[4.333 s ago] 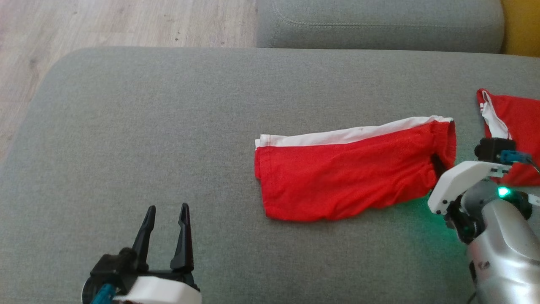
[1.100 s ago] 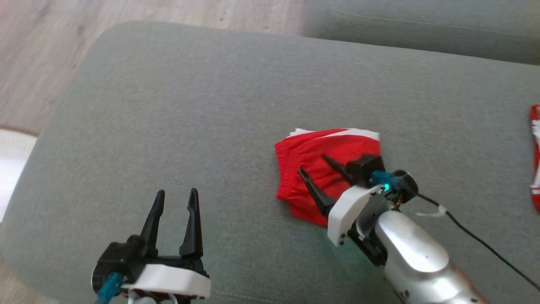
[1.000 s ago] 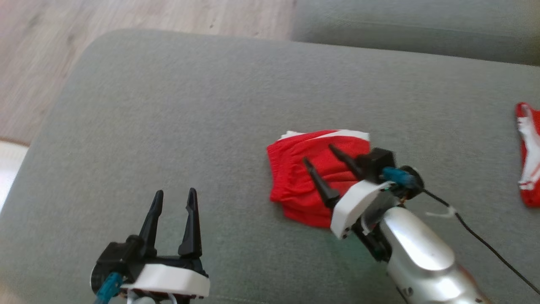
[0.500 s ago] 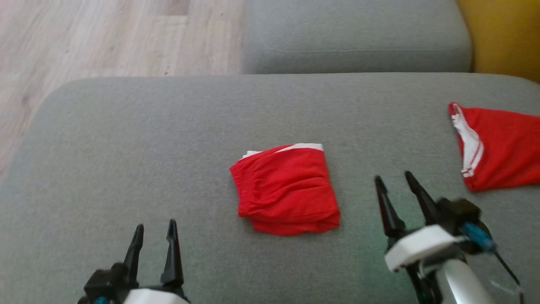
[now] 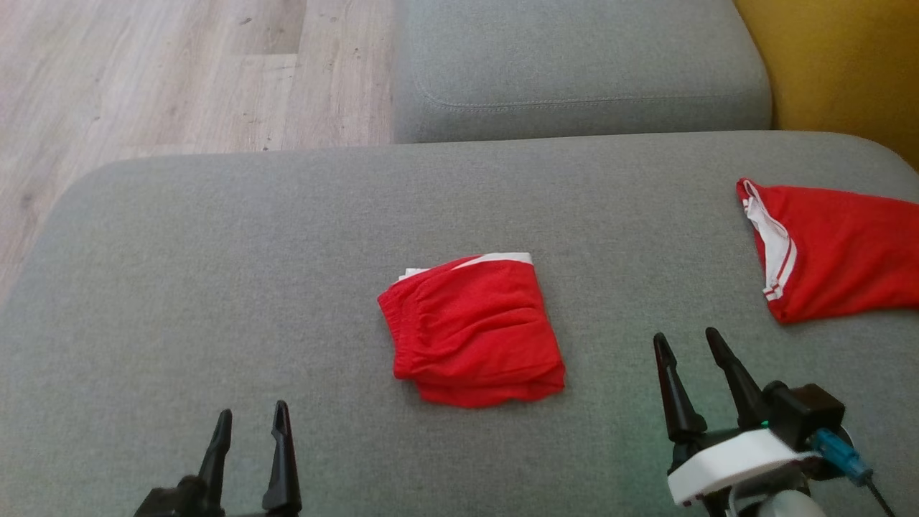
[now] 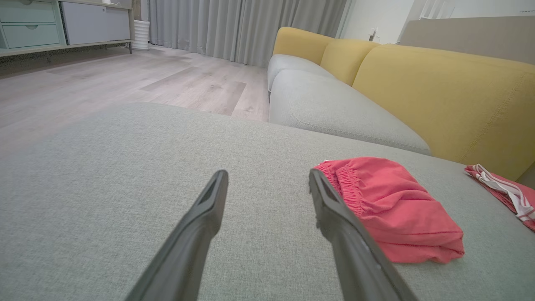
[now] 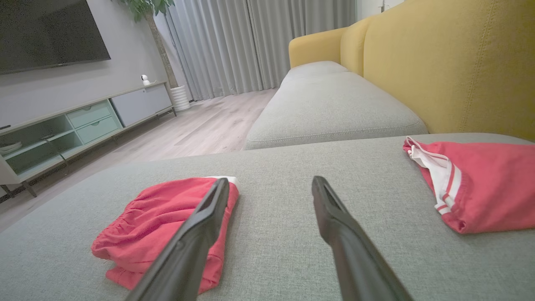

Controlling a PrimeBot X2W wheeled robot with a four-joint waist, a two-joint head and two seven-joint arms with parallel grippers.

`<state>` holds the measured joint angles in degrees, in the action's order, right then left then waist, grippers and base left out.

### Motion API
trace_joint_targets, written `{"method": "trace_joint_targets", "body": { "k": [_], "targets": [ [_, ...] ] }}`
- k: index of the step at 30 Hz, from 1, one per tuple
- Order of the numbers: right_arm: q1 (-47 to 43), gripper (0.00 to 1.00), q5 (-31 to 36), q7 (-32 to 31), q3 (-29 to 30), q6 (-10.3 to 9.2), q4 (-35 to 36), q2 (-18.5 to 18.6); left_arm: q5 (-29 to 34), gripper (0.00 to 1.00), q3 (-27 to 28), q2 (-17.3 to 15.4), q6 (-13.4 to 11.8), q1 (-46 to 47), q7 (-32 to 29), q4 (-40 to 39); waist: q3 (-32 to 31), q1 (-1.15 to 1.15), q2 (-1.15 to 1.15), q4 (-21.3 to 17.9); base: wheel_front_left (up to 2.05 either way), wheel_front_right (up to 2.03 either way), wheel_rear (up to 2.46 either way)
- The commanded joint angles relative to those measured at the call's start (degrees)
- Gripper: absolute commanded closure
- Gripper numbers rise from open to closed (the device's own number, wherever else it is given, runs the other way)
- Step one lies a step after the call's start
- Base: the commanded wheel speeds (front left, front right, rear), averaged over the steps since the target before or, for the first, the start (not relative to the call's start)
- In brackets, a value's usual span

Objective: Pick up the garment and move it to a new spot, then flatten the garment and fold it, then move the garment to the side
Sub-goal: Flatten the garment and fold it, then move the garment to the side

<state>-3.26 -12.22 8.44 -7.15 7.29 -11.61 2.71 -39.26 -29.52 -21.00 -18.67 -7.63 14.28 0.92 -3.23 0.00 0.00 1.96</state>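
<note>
Grey sofa cushion (image 5: pixel 215 251) carries folded red shorts (image 5: pixel 474 337), likely soft, light, floppy. Left pincer (image 5: pixel 251 416) and right pincer (image 5: pixel 686 343) gape empty; pinch the stacked edge ahead-left of the right.

Folded red garment (image 5: pixel 474 330) with white trim lies mid grey sofa seat (image 5: pixel 215 251), nothing touching it. Left gripper (image 5: pixel 253 409) at lower left, fingers apart, empty. Right gripper (image 5: pixel 686 334) at lower right, fingers apart, empty, clear of the garment. Second red garment (image 5: pixel 840 251) at right edge. Wood floor (image 5: pixel 143 72) upper left, another grey cushion (image 5: pixel 574 64) and yellow upholstery (image 5: pixel 847 57) behind.
</note>
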Motion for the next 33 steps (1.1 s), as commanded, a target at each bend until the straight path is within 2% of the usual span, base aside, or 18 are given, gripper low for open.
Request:
{"method": "trace_joint_targets", "body": {
  "k": [1,17,24,28,33],
  "targets": [
    [1.71,0.0,-0.12,-0.03,-1.11,0.2,2.3,0.17,0.47,0.0,2.51,-1.12,-0.32,1.93,0.46,-1.92,0.02,0.0,0.0,0.09,0.0,0.0,0.0],
    [4.43,0.0,-0.05,-3.86,0.77,0.2,1.85,0.17,0.2,0.0,1.69,-0.93,-0.4,2.95,-0.6,-3.01,1.15,0.0,0.0,2.9,0.0,0.0,0.0],
    [13.36,0.0,0.76,-12.67,1.76,0.2,-2.27,0.17,0.96,0.0,0.51,-0.55,-0.05,4.61,-1.12,-3.61,2.88,0.0,0.0,8.39,0.0,0.0,0.0],
    [18.48,0.0,1.99,-19.29,2.32,0.2,-8.93,0.17,1.4,0.0,-0.51,0.27,0.33,5.95,-1.29,-3.51,4.77,0.0,0.0,13.52,0.0,0.0,0.0],
    [20.19,0.0,2.73,-23.26,3.7,0.2,-14.87,0.17,1.39,0.0,-0.86,0.84,0.48,6.35,-1.22,-2.78,5.8,0.0,0.0,16.86,0.0,0.0,0.0]
  ]
}}
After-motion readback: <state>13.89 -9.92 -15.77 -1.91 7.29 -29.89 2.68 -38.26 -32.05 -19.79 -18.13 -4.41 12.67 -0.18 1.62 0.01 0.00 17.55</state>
